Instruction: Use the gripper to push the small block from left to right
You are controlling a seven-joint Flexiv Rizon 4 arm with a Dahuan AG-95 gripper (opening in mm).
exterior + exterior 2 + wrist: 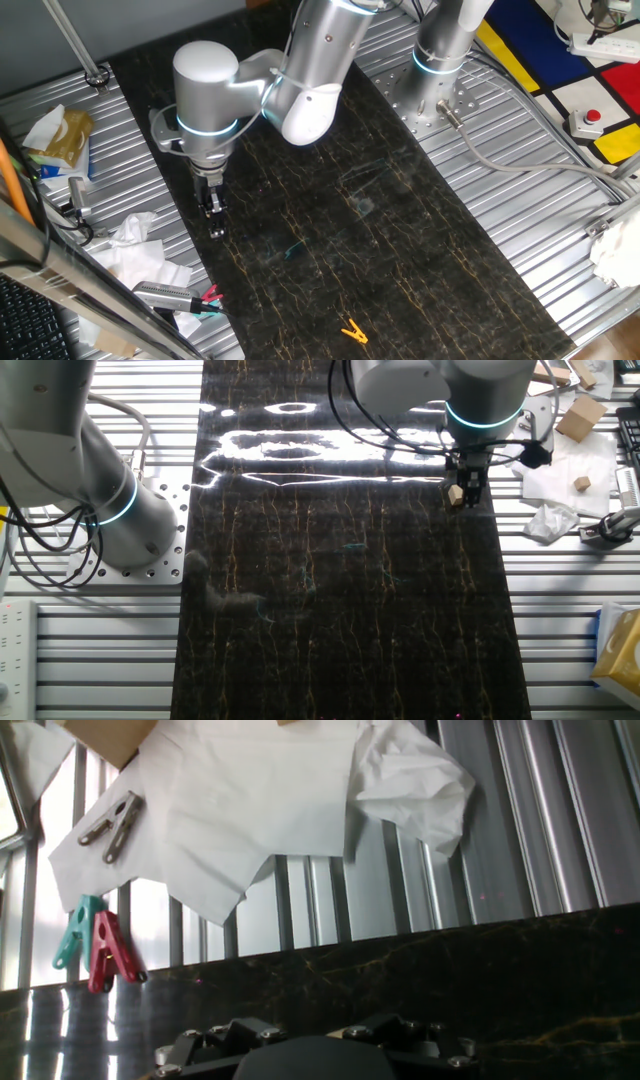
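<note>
Your bench [560, 215] is ribbed metal with a dark marble-patterned mat [380, 230] running down its middle. The arm [300, 80] reaches over the mat's edge, and its pincer [214, 212] points straight down near that edge. The fingers are apart. White paper [260, 810] lies on the ribs just past the mat. The block [455, 493] sits on the mat right beside the pincer tip, seemingly touching it. A yellow clip [353, 331] lies well apart at the mat's other end.
</note>
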